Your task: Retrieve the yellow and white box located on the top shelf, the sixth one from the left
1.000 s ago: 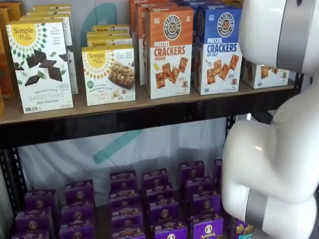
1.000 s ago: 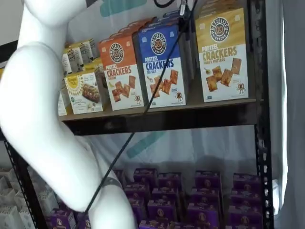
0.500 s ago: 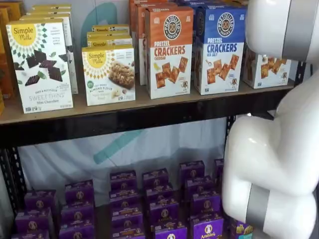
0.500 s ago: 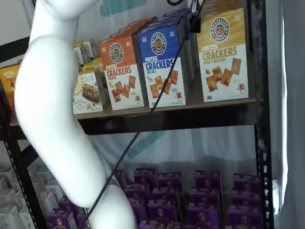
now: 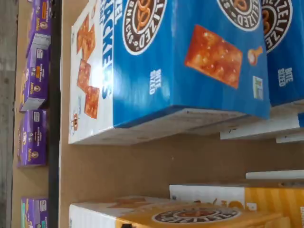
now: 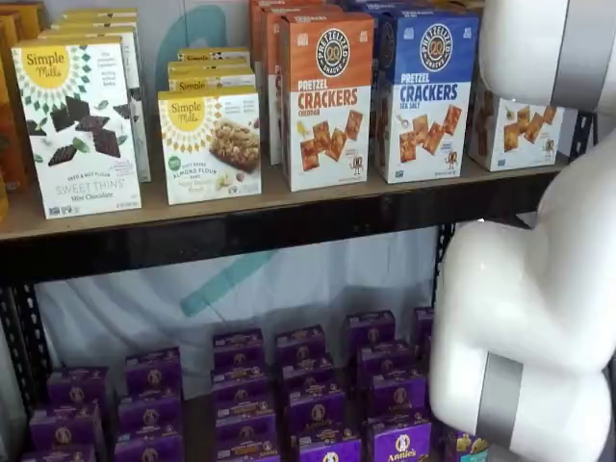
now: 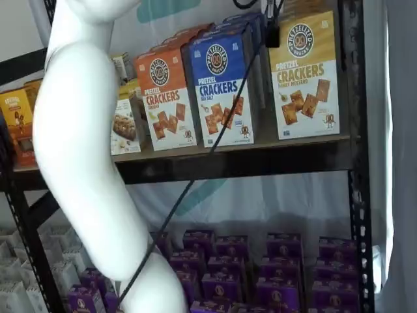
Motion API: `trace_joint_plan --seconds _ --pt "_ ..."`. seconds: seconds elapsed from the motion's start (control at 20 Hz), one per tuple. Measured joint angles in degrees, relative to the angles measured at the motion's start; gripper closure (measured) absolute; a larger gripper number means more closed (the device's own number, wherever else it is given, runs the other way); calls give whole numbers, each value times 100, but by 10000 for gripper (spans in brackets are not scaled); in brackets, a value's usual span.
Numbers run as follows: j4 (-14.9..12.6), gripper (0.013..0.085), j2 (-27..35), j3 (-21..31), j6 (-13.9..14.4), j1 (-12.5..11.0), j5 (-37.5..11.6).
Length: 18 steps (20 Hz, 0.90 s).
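Observation:
The yellow and white box (image 7: 304,75) stands at the right end of the top shelf (image 7: 260,140), next to a blue crackers box (image 7: 221,88). In a shelf view only its white lower part (image 6: 515,130) shows behind my white arm (image 6: 539,318). My gripper (image 7: 272,26) shows only as a black piece hanging from the view's top edge with a cable, in front of the gap between the blue and yellow boxes; no gap between fingers shows. The wrist view shows the yellow box (image 5: 190,216), the blue box (image 5: 180,61) and bare shelf board (image 5: 142,166) between them.
An orange crackers box (image 6: 325,96) and white Simple Mills boxes (image 6: 77,125) stand further left on the top shelf. Purple boxes (image 6: 308,395) fill the lower level. A black upright (image 7: 355,130) stands right beside the yellow box. My arm (image 7: 85,163) crosses the left of a shelf view.
My arm has shifted rightward in both shelf views. The black piece at the top edge has come a little lower and nearer the yellow box. The boxes have not moved.

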Motion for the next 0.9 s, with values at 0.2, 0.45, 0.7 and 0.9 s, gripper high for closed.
trace_joint_plan --seconds 0.2,0.45,0.7,0.9 --pt "-185 130 124 -127 16 74 28" --pt "-371 130 310 -327 11 104 133" --pt "-582 130 617 -812 111 134 606" --pt "-763 130 857 -1235 213 197 1011"
